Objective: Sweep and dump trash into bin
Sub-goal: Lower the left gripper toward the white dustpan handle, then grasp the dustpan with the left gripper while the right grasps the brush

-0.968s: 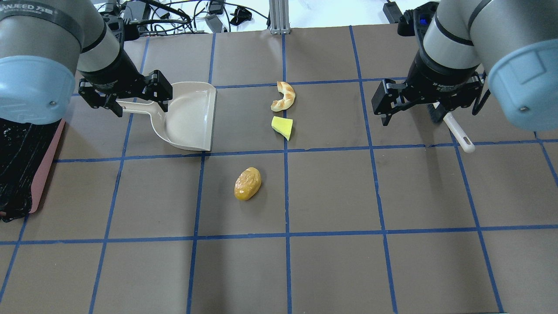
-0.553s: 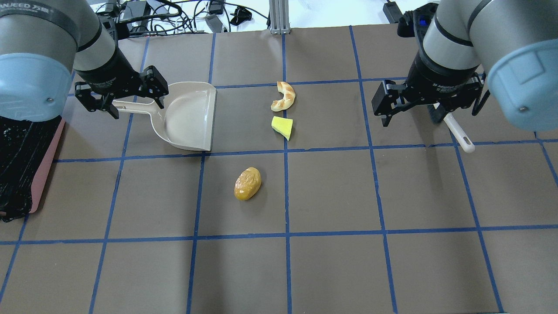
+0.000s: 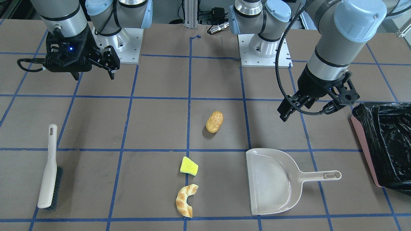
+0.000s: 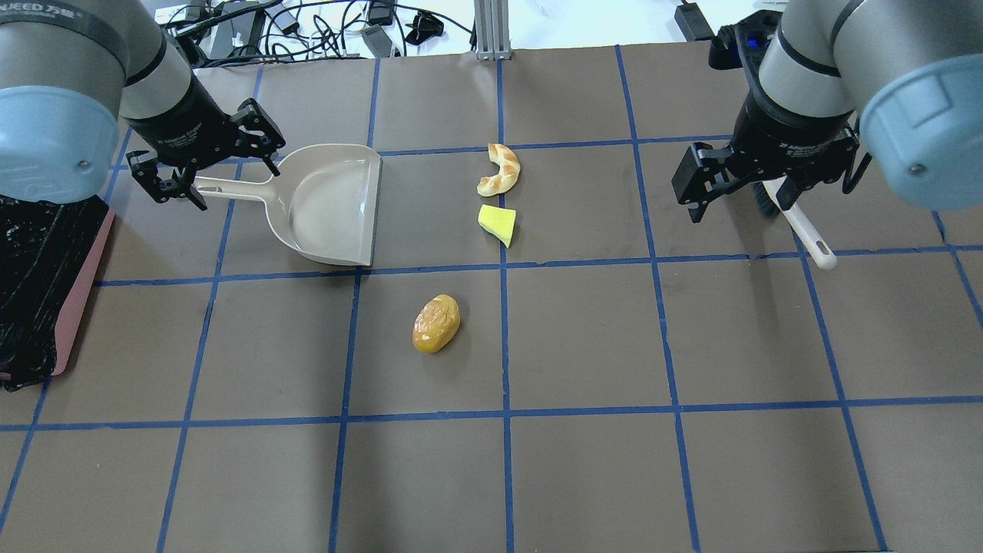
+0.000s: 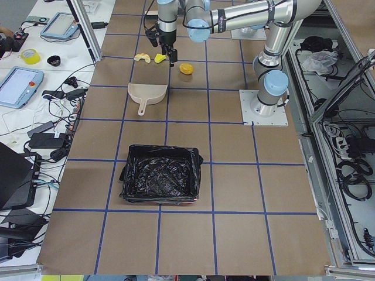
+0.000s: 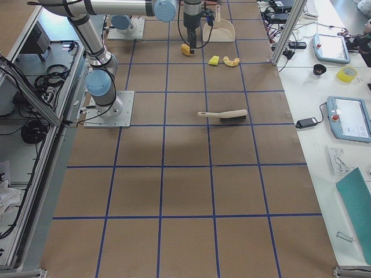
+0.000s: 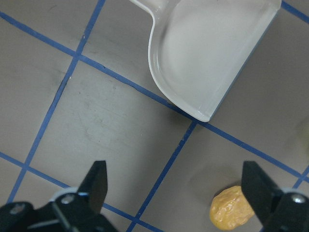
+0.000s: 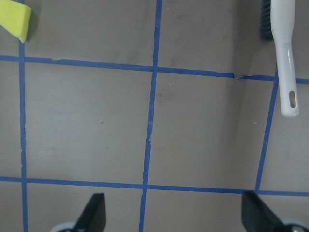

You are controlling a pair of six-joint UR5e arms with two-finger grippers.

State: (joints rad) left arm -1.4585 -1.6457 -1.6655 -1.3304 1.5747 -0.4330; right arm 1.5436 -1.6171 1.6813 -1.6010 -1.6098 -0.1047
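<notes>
Three trash pieces lie on the table: a golden-brown oval [image 4: 436, 323] [image 3: 214, 122], a yellow wedge [image 4: 498, 223] [image 3: 188, 166] and a croissant-like piece [image 4: 501, 170] [image 3: 185, 200]. The bin [image 4: 80, 286] [image 3: 366, 146], pink-sided with a black bag, stands at the table's left end. My left gripper [image 4: 200, 167] [image 3: 308, 110] is open and empty, raised above the dustpan's handle. My right gripper [image 4: 736, 198] [image 3: 93, 74] is open and empty, raised beside the brush. The left wrist view shows the oval [image 7: 231, 212]; the right wrist view shows the wedge [image 8: 14, 21].
A beige dustpan [image 4: 330, 203] [image 3: 273, 183] [image 7: 207, 53] lies with its mouth toward the trash. A white-handled brush [image 4: 808, 232] [image 3: 48, 170] [image 8: 285, 58] lies flat on the right. Cables and gear sit beyond the table's far edge.
My left gripper has moved left along the dustpan handle and turned a little. My right gripper has shifted slightly right. The trash, dustpan and brush have not moved.
</notes>
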